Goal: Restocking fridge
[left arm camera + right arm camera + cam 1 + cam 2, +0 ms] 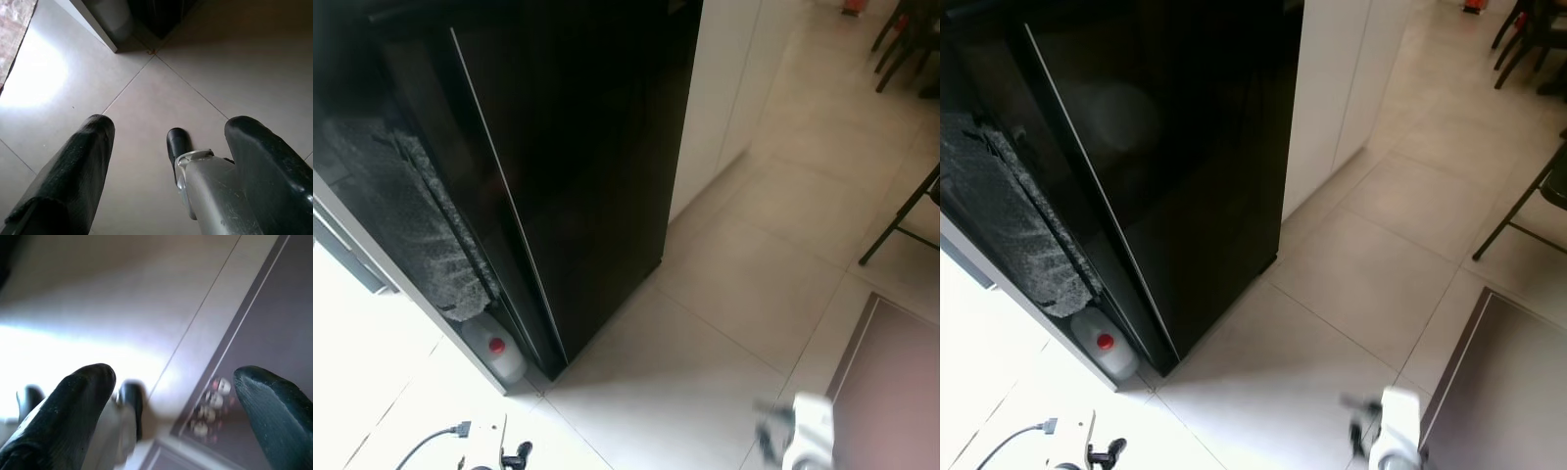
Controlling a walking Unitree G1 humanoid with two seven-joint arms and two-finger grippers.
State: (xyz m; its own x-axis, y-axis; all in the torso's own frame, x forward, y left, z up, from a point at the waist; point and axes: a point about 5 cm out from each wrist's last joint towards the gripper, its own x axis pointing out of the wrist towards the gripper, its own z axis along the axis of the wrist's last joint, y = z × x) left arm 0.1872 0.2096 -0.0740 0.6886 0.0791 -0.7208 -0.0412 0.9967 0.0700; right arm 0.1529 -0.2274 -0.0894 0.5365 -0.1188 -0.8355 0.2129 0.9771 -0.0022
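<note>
The tall black fridge (578,166) stands ahead on my left with its doors closed. My left gripper (171,125) hangs low over the pale floor tiles, open and holding nothing, and a silver and black part of my own body shows between its fingers. My right gripper (173,374) is also open and holding nothing, above the tiles and the edge of a brown mat (274,333). In the head views my right arm (1386,431) is a blurred white shape at the bottom edge.
A white jug with a red cap (494,351) sits on the floor left of the fridge, under grey bubble wrap (411,215). White cabinets (720,88) flank the fridge on the right. Chair legs (901,215) stand far right. A cable (435,441) lies bottom left.
</note>
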